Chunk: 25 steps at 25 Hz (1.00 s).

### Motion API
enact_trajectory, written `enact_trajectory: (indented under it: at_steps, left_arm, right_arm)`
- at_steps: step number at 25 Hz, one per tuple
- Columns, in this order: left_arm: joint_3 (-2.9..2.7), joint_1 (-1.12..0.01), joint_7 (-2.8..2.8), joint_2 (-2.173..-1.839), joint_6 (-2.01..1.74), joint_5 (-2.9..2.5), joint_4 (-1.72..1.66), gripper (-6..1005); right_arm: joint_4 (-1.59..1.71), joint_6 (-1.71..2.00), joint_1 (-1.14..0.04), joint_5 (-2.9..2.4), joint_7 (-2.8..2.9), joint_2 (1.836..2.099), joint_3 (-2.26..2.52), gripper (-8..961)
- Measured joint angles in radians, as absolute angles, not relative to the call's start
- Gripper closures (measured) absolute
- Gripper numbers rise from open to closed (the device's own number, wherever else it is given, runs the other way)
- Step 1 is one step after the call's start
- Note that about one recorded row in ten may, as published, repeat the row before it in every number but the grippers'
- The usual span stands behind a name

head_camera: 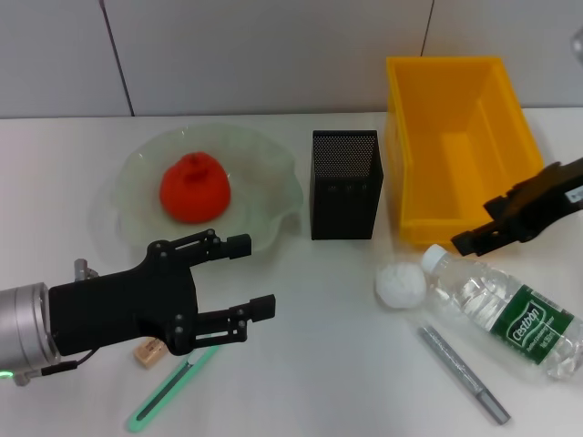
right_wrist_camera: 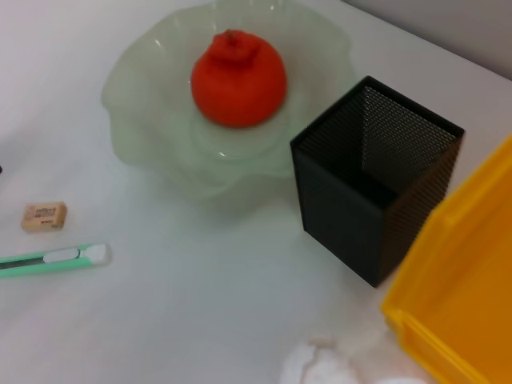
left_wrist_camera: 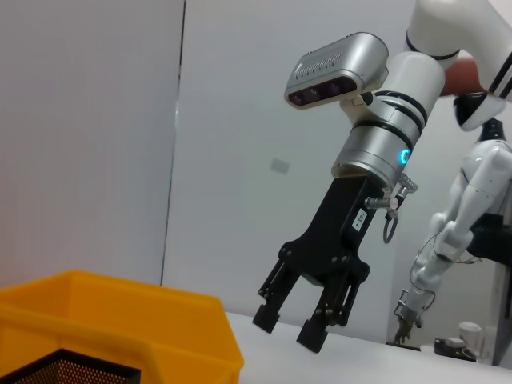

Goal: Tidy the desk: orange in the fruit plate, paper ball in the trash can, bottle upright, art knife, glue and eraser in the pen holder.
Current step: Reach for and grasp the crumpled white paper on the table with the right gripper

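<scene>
One item placed: orange sits in fruit plate, upper left of head view. Left gripper at lower left, fingers spread, empty, above eraser and art knife. Right gripper at right, beside bottle lying flat; paper ball touching its cap. Probably best to descend square over one piece.

Left wrist view: right gripper parted, empty.

Right wrist view: pen holder and trash can hold nothing visible.
</scene>
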<state>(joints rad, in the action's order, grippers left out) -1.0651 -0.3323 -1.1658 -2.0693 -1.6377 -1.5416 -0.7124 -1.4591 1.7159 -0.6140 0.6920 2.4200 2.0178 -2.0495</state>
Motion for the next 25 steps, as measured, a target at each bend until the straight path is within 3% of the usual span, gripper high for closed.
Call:
enact_trajectory:
  at_steps: [25]
  left_arm:
    - [-1.066,-0.321,-1.155,-2.071,-1.646,-1.542,-0.689,209]
  right_arm:
    - [-1.161,1.414,-0.711,0.608,2.424,2.051,-1.744,182]
